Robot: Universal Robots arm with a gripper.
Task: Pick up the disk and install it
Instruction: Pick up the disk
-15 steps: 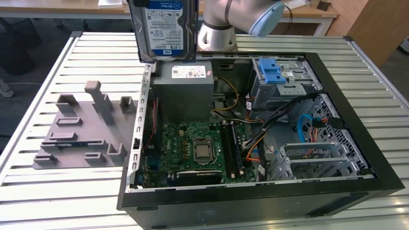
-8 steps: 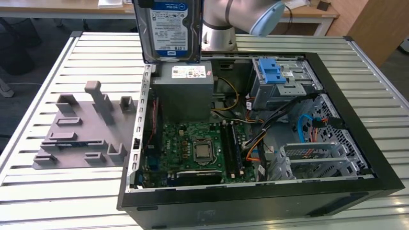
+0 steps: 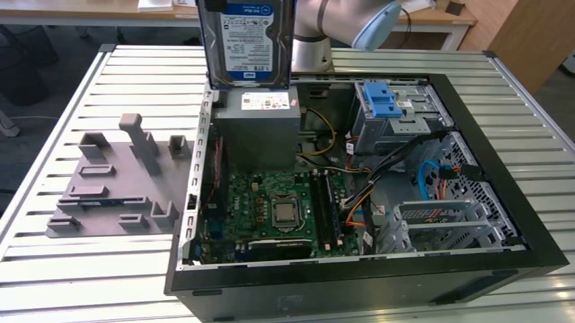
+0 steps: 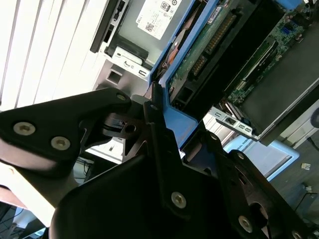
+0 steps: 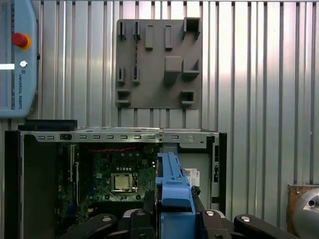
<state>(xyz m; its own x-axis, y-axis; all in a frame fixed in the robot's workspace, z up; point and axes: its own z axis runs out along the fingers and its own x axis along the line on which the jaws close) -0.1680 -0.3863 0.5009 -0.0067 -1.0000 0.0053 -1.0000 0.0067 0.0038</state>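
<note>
- Claw [image 5: 172,200] closed on the disk [image 3: 247,42]. A finger [image 4: 149,112] presses each side of its blue frame; the jaws stand only as far apart as the frame is thick.
- Disk hangs upright under the claw, clear of everything, its label facing the exterior camera.
- Open case [image 3: 359,277] lies on the slatted surface [image 3: 90,282] directly beneath the claw. The disk's lower edge is above the grey power supply [image 3: 258,128].
- Motherboard [image 3: 269,208] is exposed on the case floor, below the claw.
- Drive cage [image 3: 395,118] with a blue latch [image 3: 382,101] is inside the case, off to the exterior view's right of the claw, apart from the disk.
- Grey stand [image 5: 159,64] sits on the surface outside the case, well apart from the claw.
</note>
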